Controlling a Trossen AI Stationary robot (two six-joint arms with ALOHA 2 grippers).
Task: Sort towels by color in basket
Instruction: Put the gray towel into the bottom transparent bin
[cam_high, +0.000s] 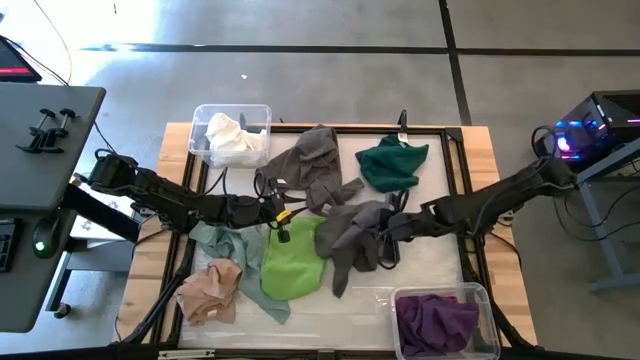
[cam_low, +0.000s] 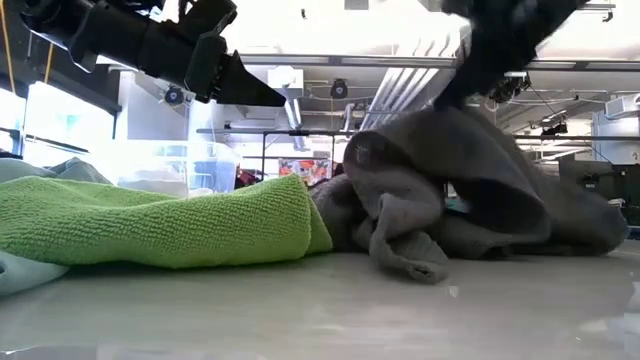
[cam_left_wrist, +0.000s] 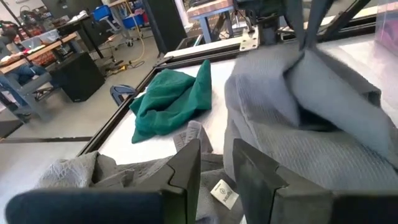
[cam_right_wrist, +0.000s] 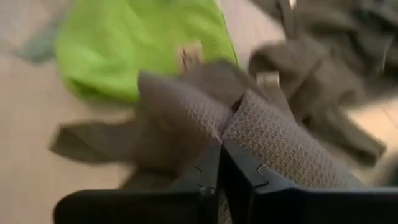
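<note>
My right gripper (cam_high: 385, 228) is shut on a grey towel (cam_high: 352, 240) in the middle of the table. It also shows in the low view (cam_low: 490, 60) and in its wrist view (cam_right_wrist: 219, 152). My left gripper (cam_high: 283, 214) is open and hovers above the table (cam_left_wrist: 216, 171), between the second grey towel (cam_high: 312, 162) and the lime green towel (cam_high: 292, 258). The dark teal towel (cam_high: 392, 163) lies flat toward the far edge. A pale mint towel (cam_high: 212, 240) lies partly under the lime one. The peach towel (cam_high: 210, 290) lies at the near left. No magenta towel shows. My right gripper pinches a raised fold of the grey towel (cam_right_wrist: 249, 124) between its two fingers, coming from the table's right and slanting down. The towel humps up under the fingers (cam_low: 420, 150), while its lower folds (cam_low: 410, 260) rest on the table.
A clear bin (cam_high: 258, 112) at the far left corner holds the white towel (cam_high: 232, 140). A second clear bin (cam_high: 478, 292) at the near right holds the purple towel (cam_high: 437, 322). A black frame (cam_high: 458, 160) borders the work mat. Bare mat lies at the near middle.
</note>
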